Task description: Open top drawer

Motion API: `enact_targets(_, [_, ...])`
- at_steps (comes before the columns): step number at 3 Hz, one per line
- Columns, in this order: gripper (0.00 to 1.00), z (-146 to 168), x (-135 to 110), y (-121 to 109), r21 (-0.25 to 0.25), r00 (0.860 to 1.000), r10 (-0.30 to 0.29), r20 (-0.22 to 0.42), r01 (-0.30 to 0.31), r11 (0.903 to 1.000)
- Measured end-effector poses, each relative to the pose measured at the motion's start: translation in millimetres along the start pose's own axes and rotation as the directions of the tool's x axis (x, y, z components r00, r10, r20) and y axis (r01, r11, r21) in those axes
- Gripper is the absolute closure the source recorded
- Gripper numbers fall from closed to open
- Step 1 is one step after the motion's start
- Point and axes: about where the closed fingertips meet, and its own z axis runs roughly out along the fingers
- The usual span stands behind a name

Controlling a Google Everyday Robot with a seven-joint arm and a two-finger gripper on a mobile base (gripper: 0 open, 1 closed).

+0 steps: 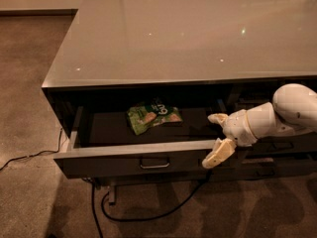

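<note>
The top drawer point(114, 160) stands pulled out from under the glossy grey counter, with its dark inner floor showing. Its small metal pull handle point(154, 163) is at the centre of the front. My gripper point(218, 136) is at the right end of the drawer front, on a white arm coming in from the right. Its fingers are spread: one fingertip point(217, 117) is above the drawer's inside and the other lies in front of the drawer face. They hold nothing.
A green snack bag point(152, 117) lies inside the drawer. The counter top point(188, 33) overhangs it. More dark drawers point(287, 152) sit to the right behind my arm. Black cables point(129, 214) run on the floor under the drawer and off to the left.
</note>
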Motion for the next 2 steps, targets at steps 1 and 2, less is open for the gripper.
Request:
enact_targets(1, [0.0, 0.8, 0.0, 0.6, -0.003, 1.0, -0.012, 0.0, 0.012, 0.9999])
enact_targets(2, [0.0, 9.0, -9.1, 4.6, -0.014, 0.997, -0.071, -0.013, 0.071, 0.9974])
